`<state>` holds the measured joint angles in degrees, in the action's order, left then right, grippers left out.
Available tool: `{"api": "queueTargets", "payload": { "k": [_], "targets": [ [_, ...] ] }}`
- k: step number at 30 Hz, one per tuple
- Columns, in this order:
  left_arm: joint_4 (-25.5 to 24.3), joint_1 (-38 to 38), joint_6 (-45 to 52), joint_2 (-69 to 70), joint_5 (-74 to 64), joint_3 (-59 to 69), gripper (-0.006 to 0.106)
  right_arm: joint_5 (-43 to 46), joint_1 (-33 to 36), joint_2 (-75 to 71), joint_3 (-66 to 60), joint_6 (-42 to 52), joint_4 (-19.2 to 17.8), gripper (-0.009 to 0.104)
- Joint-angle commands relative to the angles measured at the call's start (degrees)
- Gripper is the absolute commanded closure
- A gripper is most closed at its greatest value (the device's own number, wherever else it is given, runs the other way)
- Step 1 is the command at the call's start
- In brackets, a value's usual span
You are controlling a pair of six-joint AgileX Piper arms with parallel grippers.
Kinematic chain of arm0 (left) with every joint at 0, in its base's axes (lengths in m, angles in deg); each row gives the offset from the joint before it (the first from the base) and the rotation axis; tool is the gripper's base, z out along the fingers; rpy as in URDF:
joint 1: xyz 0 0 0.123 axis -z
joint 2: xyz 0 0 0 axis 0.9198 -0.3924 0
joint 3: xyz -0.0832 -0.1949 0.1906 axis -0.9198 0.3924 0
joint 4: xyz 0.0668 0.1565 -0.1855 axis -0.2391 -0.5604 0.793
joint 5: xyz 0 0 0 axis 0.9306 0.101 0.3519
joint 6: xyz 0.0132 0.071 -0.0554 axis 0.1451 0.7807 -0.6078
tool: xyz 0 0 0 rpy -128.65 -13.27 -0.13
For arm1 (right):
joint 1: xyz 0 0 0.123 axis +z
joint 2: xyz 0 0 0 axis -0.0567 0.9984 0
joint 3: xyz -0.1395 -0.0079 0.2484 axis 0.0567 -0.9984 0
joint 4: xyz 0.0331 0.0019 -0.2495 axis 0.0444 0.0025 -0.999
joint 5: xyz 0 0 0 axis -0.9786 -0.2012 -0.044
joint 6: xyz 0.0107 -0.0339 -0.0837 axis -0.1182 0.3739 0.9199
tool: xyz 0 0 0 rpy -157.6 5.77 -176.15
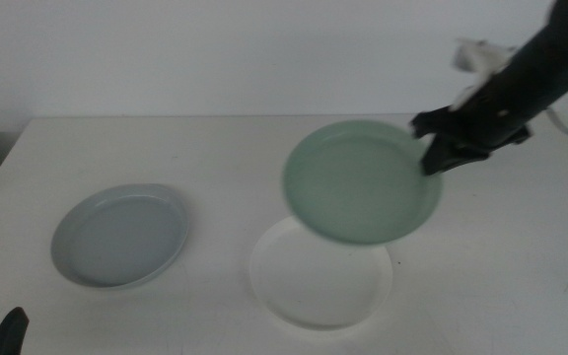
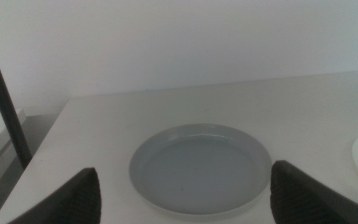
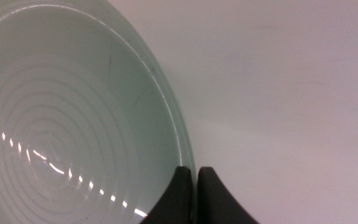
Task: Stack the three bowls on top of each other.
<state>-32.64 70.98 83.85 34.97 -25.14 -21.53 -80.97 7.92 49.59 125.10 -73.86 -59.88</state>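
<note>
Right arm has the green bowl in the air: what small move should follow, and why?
Probably shift it a little toward the white bowl and lower it: the right gripper pinches the mint green bowl by its rim, tilted, overlapping the white one only partly. The left gripper waits.

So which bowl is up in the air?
The mint green bowl. The right gripper pinches its rim and holds it above the white bowl; the grey-blue bowl lies flat on the table.

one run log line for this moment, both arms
right claw: shut on mint bowl rim, held tilted above white bowl | left claw: open, waiting near grey-blue bowl
</note>
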Motion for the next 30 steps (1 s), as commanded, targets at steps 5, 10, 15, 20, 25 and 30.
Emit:
{"api": "queueTargets", "payload": {
  "k": [5, 10, 15, 20, 25, 30],
  "targets": [
    [0.45, -0.09, -0.73, 0.78, 4.09, -0.34, -0.005, 2.48, 5.6, -0.08, 1.36, -1.31, -0.06, 0.096],
    [0.45, -0.09, -0.73, 0.78, 4.09, -0.34, -0.005, 2.36, 7.6, 3.29, 1.36, -1.67, -0.24, 0.096],
    [0.45, -0.09, -0.73, 0.78, 4.09, -0.34, -0.005, 2.42, 7.98, 6.32, 1.36, -1.67, -0.32, 0.096],
    [0.45, -0.09, -0.73, 0.78, 4.09, -0.34, -0.005, 2.38, 7.98, 8.34, 1.36, -1.67, -1.39, 0.096],
    [0.45, -0.09, -0.73, 0.78, 4.09, -0.34, -0.005, 2.36, 7.98, 9.3, 1.31, -1.15, -1.72, 0.096],
    [0.45, -0.09, -0.73, 0.78, 4.09, -0.34, -0.005, 2.09, 7.98, 9.36, 1.31, -1.0, -1.79, 0.08]
  ]
}}
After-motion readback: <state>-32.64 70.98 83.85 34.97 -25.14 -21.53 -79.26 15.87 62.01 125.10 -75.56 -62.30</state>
